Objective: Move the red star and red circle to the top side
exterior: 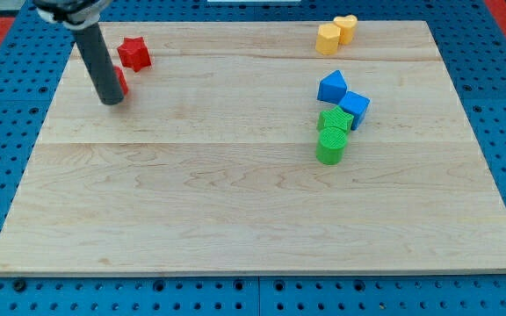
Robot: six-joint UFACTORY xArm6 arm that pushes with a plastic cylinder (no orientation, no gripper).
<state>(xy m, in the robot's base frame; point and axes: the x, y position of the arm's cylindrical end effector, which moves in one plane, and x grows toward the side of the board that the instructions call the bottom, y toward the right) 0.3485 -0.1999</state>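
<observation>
Down on the board [235,202] at the view's left, my tip [112,101]. Just a plain dark rod: nothing on it to open or squeeze, and nothing held. Good for pushing only.

Right behind the rod, the red circle [124,84]. Mostly hidden, with only a thin red edge peeking out on the rod's right side. Looks to be touching the rod, or very close to it, but hard to tell for sure. Sits on the side of my tip nearer the view's top.

A little up and to the right, the red star [133,53]. Near the top edge of the board, close to the circle but not touching it. Looks about done.

Far over at the view's right, and well away from all this: a green block [330,146] with another green block [334,120] touching it, two blue blocks [332,87] [355,109] just above, and two yellow blocks [328,39] [346,28] up by the top edge.

Step in hand, by the look of it: pushing the red circle up toward the top.

Next: push straight toward the view's top, staying right under the circle so that it does not roll off to one side. Best to slide it up beside the star without bumping the star away. No need to go near the right-hand blocks.
</observation>
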